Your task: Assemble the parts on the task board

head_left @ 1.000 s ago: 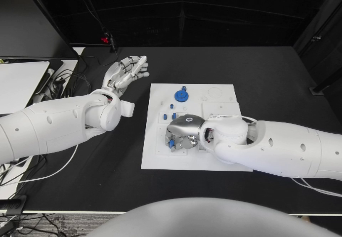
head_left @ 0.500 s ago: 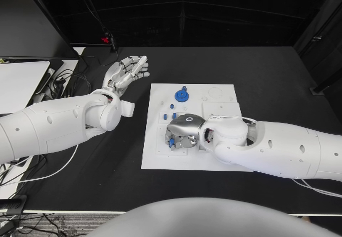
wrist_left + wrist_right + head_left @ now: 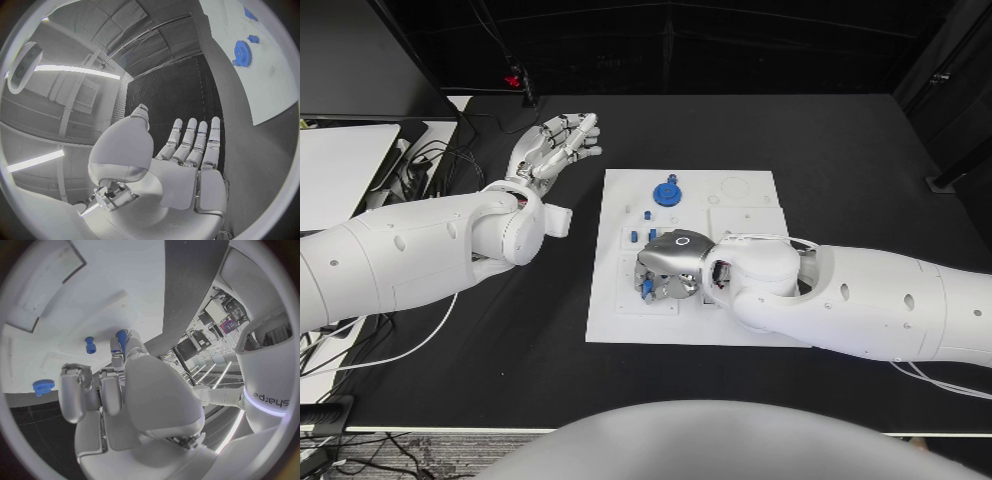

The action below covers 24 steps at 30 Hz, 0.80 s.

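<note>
The white task board (image 3: 733,320) lies in the middle of the black table. My right hand (image 3: 672,266) is bent down over the board's left middle, and its fingertips pinch a small blue peg (image 3: 646,287) (image 3: 121,338) close to the board's surface. A blue gear (image 3: 668,192) (image 3: 42,386) lies at the board's far side. Short blue pegs (image 3: 633,236) stand between the gear and the hand, and one of them (image 3: 90,345) is just beside the fingertips. My left hand (image 3: 557,145) (image 3: 187,155) hovers left of the board with its fingers stretched out and holds nothing.
Loose cables (image 3: 423,165) and a white surface (image 3: 343,165) lie at the table's left edge. A recessed slot (image 3: 746,221) and a round recess (image 3: 736,186) mark the board's right half. Bare black table surrounds the board.
The right hand has shifted very slightly over the board with the blue peg in its fingertips. The left hand has not moved.
</note>
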{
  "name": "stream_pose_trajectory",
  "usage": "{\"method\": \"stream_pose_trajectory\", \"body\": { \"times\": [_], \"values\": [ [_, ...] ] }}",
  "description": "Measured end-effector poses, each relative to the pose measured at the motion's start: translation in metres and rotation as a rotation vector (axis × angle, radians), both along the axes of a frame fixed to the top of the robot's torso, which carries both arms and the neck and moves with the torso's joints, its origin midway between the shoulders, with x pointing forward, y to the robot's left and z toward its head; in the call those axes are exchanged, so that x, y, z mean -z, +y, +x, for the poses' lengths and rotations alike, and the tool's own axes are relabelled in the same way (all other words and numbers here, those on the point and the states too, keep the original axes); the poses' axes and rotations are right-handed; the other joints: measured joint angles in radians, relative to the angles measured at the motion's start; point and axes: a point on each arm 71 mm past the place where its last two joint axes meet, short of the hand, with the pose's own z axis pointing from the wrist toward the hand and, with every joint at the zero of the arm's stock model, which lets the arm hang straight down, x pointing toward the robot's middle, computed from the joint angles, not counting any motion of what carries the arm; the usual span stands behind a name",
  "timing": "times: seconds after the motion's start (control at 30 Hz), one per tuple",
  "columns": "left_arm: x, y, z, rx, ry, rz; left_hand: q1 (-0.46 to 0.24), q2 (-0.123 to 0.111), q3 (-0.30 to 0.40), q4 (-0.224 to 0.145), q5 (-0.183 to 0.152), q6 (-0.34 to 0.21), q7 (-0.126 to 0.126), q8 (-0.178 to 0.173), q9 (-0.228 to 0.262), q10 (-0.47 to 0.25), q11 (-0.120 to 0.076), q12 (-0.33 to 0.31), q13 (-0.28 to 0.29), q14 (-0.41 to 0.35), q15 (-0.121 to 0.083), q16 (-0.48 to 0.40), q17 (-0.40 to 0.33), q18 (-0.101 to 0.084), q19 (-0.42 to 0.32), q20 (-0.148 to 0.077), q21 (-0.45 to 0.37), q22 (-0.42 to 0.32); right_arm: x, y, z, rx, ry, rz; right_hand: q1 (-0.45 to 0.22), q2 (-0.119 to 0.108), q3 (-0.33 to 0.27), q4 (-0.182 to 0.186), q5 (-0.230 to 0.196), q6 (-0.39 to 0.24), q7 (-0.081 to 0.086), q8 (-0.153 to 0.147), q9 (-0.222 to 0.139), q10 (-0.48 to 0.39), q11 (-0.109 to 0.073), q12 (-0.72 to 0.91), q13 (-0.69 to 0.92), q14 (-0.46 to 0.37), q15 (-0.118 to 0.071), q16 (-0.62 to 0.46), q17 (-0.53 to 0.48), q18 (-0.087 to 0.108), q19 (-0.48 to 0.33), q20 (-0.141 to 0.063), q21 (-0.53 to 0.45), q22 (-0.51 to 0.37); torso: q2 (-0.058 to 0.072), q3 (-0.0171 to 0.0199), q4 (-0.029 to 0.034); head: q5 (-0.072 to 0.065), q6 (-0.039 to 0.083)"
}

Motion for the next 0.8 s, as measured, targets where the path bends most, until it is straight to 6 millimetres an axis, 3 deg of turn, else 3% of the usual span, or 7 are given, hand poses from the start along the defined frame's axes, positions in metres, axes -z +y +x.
{"method": "stream_pose_trajectory", "body": {
  "times": [0.43, 0.63, 0.8],
  "values": [
    [0.0000, -0.0002, 0.0001, 0.001, 0.000, 0.000, 0.000, 0.000, -0.003, 0.003, 0.004, 0.000, 0.000, 0.005, -0.001, 0.000, 0.000, 0.006, -0.001, 0.000, 0.000, 0.004, -0.002, 0.000, 0.000, 0.000, 0.000, 0.000, -0.0001, 0.0004, 0.0004, 0.000, 0.000, -0.004, 0.000, 0.000, -0.006, 0.000, 0.000, -0.004, -0.004, -0.007, -0.003, -0.010, 0.002, -0.006, -0.001, 0.000, 0.000, 0.000, 0.000, 0.000, 0.000, 0.000, 0.000, 0.000, 0.000, -0.0001, 0.0001, 0.000, 0.000],
    [0.0000, -0.0002, 0.0001, 0.001, 0.000, -0.001, 0.004, 0.004, -0.003, 0.003, 0.004, -0.002, 0.002, 0.005, -0.001, 0.000, 0.000, 0.006, -0.001, 0.000, 0.000, 0.004, -0.003, 0.000, 0.000, 0.000, 0.000, 0.000, -0.0002, 0.0003, 0.0009, 0.002, 0.000, -0.007, -0.013, -0.013, -0.021, 0.001, 0.000, -0.020, -0.009, -0.018, -0.006, -0.031, 0.002, -0.011, -0.001, 0.000, 0.000, 0.000, 0.000, 0.000, 0.000, 0.000, -0.007, 0.000, 0.000, -0.0001, 0.0001, 0.000, 0.000],
    [0.0000, -0.0002, 0.0000, 0.002, 0.000, -0.001, 0.004, 0.004, -0.003, 0.003, 0.004, -0.004, 0.004, 0.005, -0.001, 0.000, 0.000, 0.006, -0.001, 0.000, 0.000, 0.004, -0.003, 0.000, 0.000, 0.000, 0.000, 0.000, -0.0003, 0.0007, 0.0008, 0.002, -0.001, -0.007, -0.022, -0.022, -0.030, -0.003, 0.000, -0.040, -0.009, -0.026, -0.007, -0.052, 0.012, -0.011, 0.000, 0.000, 0.000, -0.009, 0.000, 0.000, 0.000, 0.000, -0.024, 0.000, 0.000, 0.0000, 0.0002, 0.002, 0.000]
  ]
}}
